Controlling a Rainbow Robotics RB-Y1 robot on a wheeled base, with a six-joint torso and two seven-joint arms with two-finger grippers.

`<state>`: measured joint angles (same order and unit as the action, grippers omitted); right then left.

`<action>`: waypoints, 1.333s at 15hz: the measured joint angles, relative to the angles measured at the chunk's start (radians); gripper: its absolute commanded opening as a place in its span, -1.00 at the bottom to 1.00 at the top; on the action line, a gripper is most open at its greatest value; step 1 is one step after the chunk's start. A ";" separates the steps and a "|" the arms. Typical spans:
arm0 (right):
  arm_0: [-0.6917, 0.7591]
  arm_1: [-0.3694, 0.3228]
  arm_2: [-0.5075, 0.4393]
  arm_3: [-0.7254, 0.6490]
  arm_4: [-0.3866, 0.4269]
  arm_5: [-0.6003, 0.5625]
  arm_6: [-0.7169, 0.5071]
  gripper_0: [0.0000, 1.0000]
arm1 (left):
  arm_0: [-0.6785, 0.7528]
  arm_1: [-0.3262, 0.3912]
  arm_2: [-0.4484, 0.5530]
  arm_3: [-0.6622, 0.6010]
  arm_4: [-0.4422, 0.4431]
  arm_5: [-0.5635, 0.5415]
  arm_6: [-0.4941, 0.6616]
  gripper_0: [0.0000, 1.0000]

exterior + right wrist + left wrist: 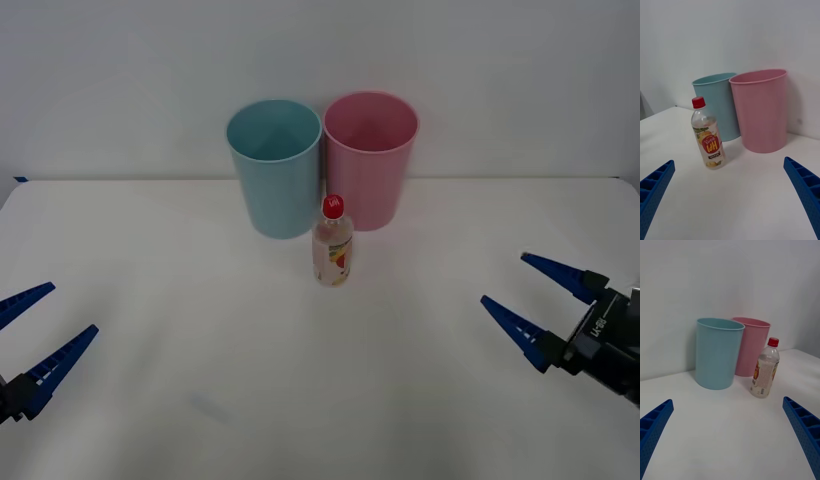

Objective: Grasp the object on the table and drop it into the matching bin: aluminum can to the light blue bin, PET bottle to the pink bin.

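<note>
White table (150, 260) holds the PET bottle (333, 241) upright before both bins; both grippers' jaws spread, empty

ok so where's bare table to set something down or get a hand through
Bare table runs wide in front of the PET bottle, between the open left end effector and the open right end effector. It is crowded at the back: the light blue bin and the pink bin stand close together, the bottle just before them.
</note>
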<state>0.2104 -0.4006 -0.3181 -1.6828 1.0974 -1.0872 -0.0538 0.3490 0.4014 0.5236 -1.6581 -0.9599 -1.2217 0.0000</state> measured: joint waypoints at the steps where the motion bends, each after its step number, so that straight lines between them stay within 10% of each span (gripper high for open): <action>1: -0.010 -0.014 0.031 0.000 0.000 0.026 -0.007 1.00 | 0.000 0.000 0.000 0.000 0.000 0.000 0.000 1.00; 20: -0.258 -0.182 0.588 0.000 0.107 0.601 -0.133 1.00 | 0.000 0.000 0.000 0.000 0.000 0.000 0.000 1.00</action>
<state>-0.0479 -0.5825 0.2699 -1.6829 1.2047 -0.4865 -0.1869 0.3491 0.4014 0.5236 -1.6581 -0.9599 -1.2217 0.0000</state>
